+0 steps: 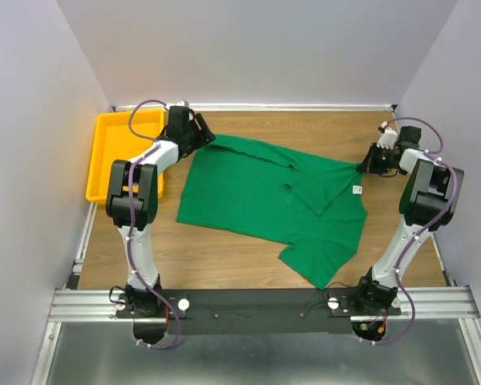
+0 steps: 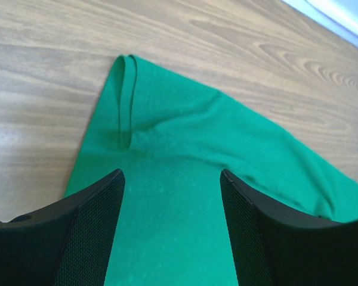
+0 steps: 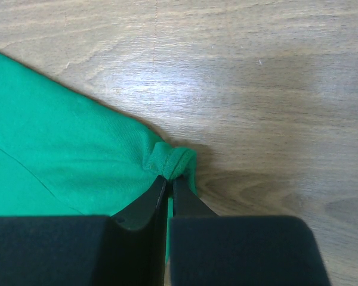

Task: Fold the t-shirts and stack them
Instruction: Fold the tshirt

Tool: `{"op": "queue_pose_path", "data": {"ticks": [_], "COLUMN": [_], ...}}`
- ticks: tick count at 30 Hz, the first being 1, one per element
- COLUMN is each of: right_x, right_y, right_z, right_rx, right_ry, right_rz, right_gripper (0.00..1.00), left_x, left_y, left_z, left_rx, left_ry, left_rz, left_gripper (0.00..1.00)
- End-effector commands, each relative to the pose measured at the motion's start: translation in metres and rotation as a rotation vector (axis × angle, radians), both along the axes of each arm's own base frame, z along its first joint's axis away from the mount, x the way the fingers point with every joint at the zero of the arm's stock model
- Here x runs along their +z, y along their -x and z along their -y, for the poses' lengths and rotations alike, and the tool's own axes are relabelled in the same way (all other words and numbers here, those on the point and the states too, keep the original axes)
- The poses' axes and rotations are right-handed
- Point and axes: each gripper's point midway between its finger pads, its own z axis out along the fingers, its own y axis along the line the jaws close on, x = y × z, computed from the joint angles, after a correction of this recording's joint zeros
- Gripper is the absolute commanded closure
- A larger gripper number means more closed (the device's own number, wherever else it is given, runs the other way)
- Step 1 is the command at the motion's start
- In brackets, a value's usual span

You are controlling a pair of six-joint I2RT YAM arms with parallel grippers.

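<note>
So my right claw (image 3: 169, 185) is pinched tight on the far-right corner of the green t-shirt (image 1: 264, 200). Meanwhile my left claw (image 2: 172, 179) gapes wide over the far-left corner, cloth flat on the desk (image 1: 216, 261) straight below. Probably just drop and close.

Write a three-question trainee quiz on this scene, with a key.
1. True or false: the right gripper is shut on the edge of the shirt.
2. The left gripper is: A) open over the shirt, B) shut on the shirt, C) out of view.
3. Fill in: the tray stands on the robot's ____ side.
Key: 1 true; 2 A; 3 left.
</note>
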Motion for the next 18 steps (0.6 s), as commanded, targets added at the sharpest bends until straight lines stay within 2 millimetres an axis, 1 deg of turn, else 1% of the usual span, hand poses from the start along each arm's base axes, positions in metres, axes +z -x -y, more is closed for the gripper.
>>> {"op": "queue_pose_path", "data": {"ticks": [1, 2, 3, 4, 5, 7, 8, 10, 11, 13, 15, 16, 17, 18], "right_x": [-0.011, -0.011, -0.012, -0.012, -0.012, -0.012, -0.012, -0.012, -0.012, -0.012, -0.012, -0.012, -0.011, -0.011], "right_y": [-0.002, -0.002, -0.001, -0.001, -0.001, -0.001, -0.001, -0.001, -0.001, 0.0, 0.001, 0.001, 0.001, 0.001], "right_z": [0.006, 0.006, 0.006, 0.005, 0.005, 0.006, 0.006, 0.006, 0.006, 0.006, 0.006, 0.007, 0.006, 0.007], "right_rx": [-0.002, 0.0, 0.002, 0.002, 0.004, 0.006, 0.006, 0.009, 0.009, 0.01, 0.009, 0.007, 0.009, 0.008], "right_ry": [0.002, 0.001, 0.0, -0.001, -0.001, 0.001, 0.004, 0.004, 0.004, 0.004, 0.004, 0.004, 0.005, 0.003], "right_rz": [-0.011, -0.012, -0.012, -0.012, -0.013, -0.012, -0.01, -0.009, -0.01, -0.009, -0.011, -0.011, -0.009, -0.008], "right_gripper": [0.91, 0.9, 0.9, 0.9, 0.9, 0.91, 0.9, 0.91, 0.9, 0.9, 0.9, 0.9, 0.9, 0.9], "left_x": [-0.015, -0.013, -0.022, -0.02, -0.027, -0.03, -0.029, -0.033, -0.031, -0.035, -0.037, -0.038, -0.036, -0.032], "left_y": [-0.015, -0.019, -0.021, -0.026, -0.026, -0.029, -0.031, -0.034, -0.036, -0.038, -0.04, -0.04, -0.041, -0.042], "left_z": [-0.002, -0.003, -0.003, -0.003, -0.002, -0.001, 0.0, 0.001, 0.002, 0.003, 0.006, 0.006, 0.007, 0.007], "left_rx": [0.079, 0.086, 0.087, 0.089, 0.089, 0.085, 0.082, 0.082, 0.083, 0.078, 0.063, 0.063, 0.057, 0.053], "left_ry": [0.012, 0.009, 0.005, 0.005, 0.002, 0.003, 0.008, 0.009, 0.009, 0.011, 0.019, 0.019, 0.022, 0.016], "left_rz": [-0.022, -0.019, -0.035, -0.029, -0.045, -0.047, -0.046, -0.05, -0.044, -0.051, -0.054, -0.054, -0.052, -0.04], "left_gripper": [0.27, 0.27, 0.27, 0.27, 0.27, 0.3, 0.33, 0.37, 0.43, 0.47, 0.63, 0.63, 0.75, 0.79]}}
